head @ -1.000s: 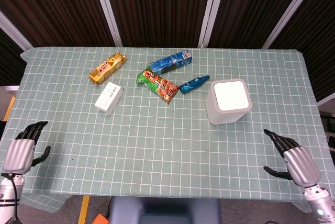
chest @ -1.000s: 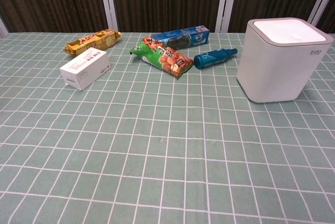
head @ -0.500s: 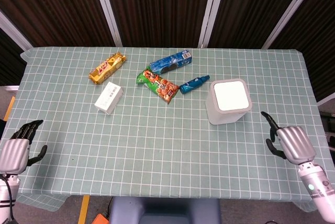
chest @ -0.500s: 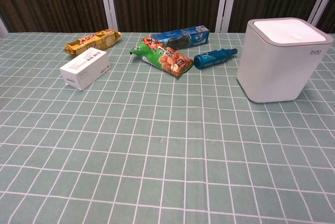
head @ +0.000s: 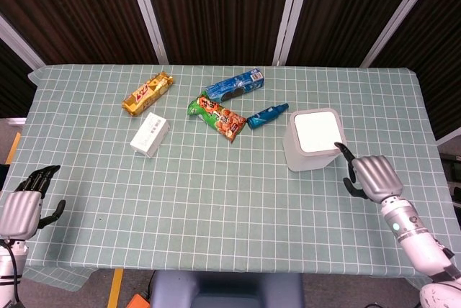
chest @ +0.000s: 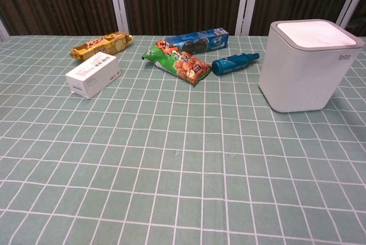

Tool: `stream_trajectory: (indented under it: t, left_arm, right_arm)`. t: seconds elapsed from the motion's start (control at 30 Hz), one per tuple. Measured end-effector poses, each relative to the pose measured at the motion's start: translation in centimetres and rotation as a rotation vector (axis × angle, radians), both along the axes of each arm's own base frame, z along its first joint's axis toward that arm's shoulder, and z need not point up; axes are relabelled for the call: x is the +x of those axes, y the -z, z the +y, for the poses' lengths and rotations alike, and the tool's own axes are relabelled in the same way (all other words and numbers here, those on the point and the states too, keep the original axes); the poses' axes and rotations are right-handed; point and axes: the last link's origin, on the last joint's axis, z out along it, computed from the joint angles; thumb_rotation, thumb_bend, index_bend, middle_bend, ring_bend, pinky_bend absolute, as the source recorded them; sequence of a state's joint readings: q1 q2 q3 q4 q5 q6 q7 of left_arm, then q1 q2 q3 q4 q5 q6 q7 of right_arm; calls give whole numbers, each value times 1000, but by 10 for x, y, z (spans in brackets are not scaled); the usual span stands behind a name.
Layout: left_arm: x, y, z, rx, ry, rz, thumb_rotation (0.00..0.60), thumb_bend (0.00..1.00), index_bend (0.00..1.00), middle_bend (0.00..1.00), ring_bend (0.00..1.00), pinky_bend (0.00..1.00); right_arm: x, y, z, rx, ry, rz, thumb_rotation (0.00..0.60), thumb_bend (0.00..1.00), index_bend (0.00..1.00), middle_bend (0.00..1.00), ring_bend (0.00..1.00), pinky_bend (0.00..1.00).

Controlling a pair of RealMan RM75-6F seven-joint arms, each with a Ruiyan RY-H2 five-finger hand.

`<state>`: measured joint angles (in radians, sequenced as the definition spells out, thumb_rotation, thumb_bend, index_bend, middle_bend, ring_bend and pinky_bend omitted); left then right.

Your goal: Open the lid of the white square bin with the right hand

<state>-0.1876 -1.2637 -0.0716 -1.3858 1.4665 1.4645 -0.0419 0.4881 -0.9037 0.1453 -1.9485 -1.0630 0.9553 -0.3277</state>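
A white square bin (head: 315,139) stands on the right side of a green checked table (head: 216,193), its lid (chest: 312,33) shut flat. The right hand (head: 369,176) hovers just beside the bin's near right corner, holding nothing, fingers loosely spread, one fingertip close to the lid's edge. The left hand (head: 23,206) rests at the near left table edge, fingers apart and holding nothing.
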Motion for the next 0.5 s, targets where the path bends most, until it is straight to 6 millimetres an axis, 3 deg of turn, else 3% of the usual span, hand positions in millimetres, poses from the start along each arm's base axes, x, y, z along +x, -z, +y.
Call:
stream_trajectory:
  t: [0.5]
  left_arm:
    - [0,-2,0,16,10,-4,600,383,116,132,143,321]
  right_arm:
    - [16,17,-35,78,47,-10,600,551,0,729,884,830]
